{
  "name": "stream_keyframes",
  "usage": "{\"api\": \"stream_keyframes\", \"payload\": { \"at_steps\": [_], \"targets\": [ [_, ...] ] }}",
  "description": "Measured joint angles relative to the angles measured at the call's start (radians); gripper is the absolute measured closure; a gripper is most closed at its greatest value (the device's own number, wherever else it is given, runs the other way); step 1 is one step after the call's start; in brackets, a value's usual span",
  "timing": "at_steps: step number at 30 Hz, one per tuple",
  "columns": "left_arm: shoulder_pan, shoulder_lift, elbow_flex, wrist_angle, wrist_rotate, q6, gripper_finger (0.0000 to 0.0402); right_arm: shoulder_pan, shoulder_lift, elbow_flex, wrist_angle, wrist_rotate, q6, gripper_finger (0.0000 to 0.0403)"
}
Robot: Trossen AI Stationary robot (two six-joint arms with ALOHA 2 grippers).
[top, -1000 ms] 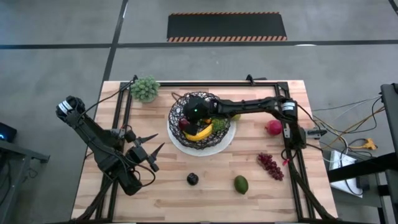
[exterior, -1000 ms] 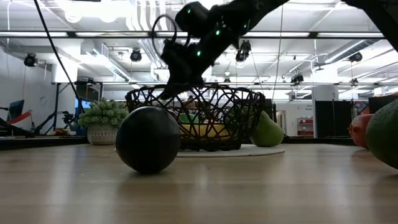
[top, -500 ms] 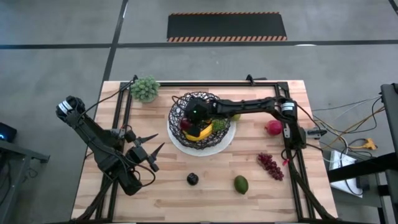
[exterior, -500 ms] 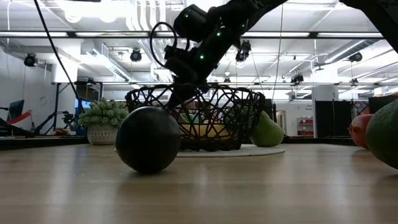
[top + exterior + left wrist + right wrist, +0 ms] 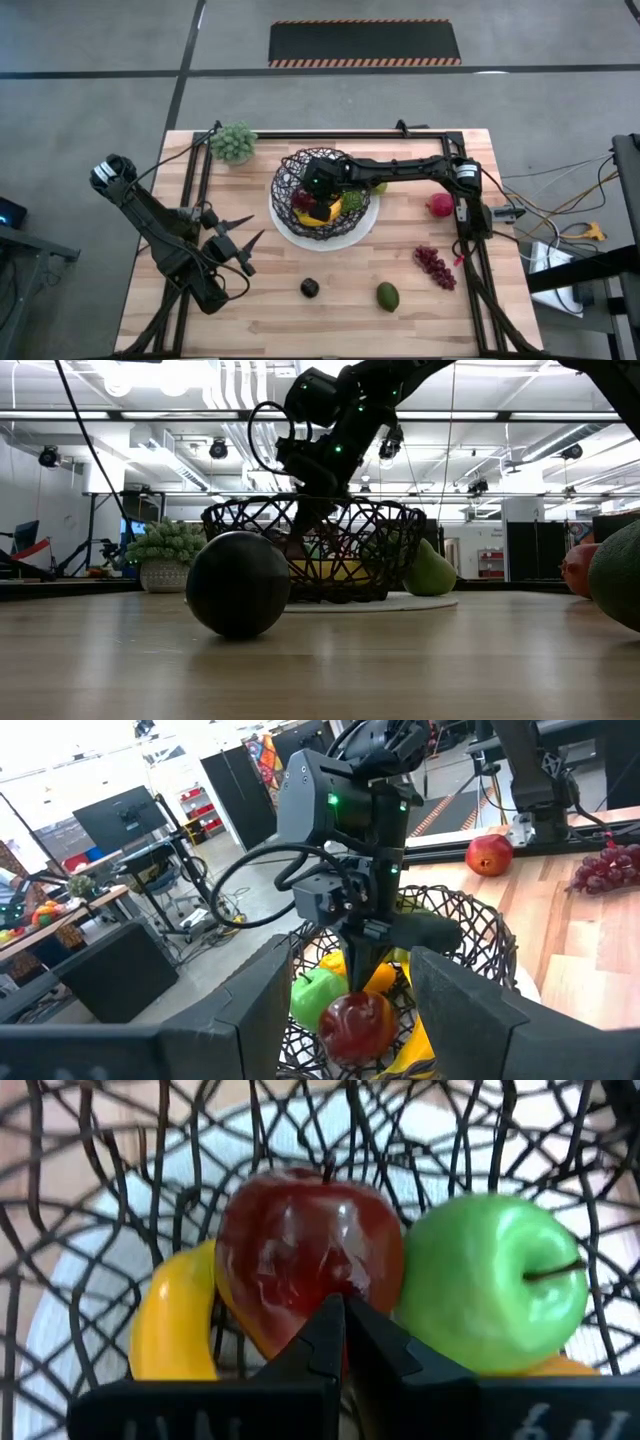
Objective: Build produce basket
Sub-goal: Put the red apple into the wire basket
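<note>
**Right gripper poised just above the red apple inside the basket**

High view: the right gripper [image 5: 318, 185] reaches in from the table's right edge and hangs over the basket [image 5: 290, 172], which sits on a white plate [image 5: 368, 222] toward the far middle of the table. Under it show a banana [image 5: 327, 212] and a red apple [image 5: 303, 201]. The left gripper [image 5: 240, 243] waits near the left front with its fingers spread, well apart from the basket. Still out on the wood are a dark plum [image 5: 310, 288] and an avocado [image 5: 388, 296] along the near edge, grapes [image 5: 435, 265] to the right, and a red fruit [image 5: 439, 205] by the right arm's base. The left arm looks nearer the plum; the right arm looks nearer the grapes and red fruit.

Low view: the right gripper dips below the basket's rim from above, pointing down at a slant.

Left wrist view: the right gripper's fingertips come to a point directly above the red apple, with a green apple [image 5: 317, 995] just beside it and the banana beneath.

Right wrist view: the fingers [image 5: 330, 1342] are pressed together with nothing between them, tips over the red apple's near side. The apple's stem end faces the top of the picture; the green apple touches it, stem pointing sideways. The banana's long axis curves along the apple's other side.
</note>
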State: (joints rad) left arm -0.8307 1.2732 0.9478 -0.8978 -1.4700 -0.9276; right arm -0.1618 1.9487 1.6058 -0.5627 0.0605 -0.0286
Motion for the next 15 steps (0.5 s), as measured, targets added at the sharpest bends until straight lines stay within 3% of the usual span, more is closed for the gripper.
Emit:
{"api": "stream_keyframes", "payload": {
  "at_steps": [9, 15],
  "targets": [
    [0.0, 0.0, -0.001, 0.0, 0.0, 0.0, 0.0214, 0.02, 0.005, -0.008, -0.195, -0.016, 0.001, 0.0394],
    [0.0, 0.0, -0.002, 0.0, 0.0, 0.0, 0.0214, 0.02, -0.052, -0.005, -0.228, 0.074, 0.012, 0.0394]
  ]
}}
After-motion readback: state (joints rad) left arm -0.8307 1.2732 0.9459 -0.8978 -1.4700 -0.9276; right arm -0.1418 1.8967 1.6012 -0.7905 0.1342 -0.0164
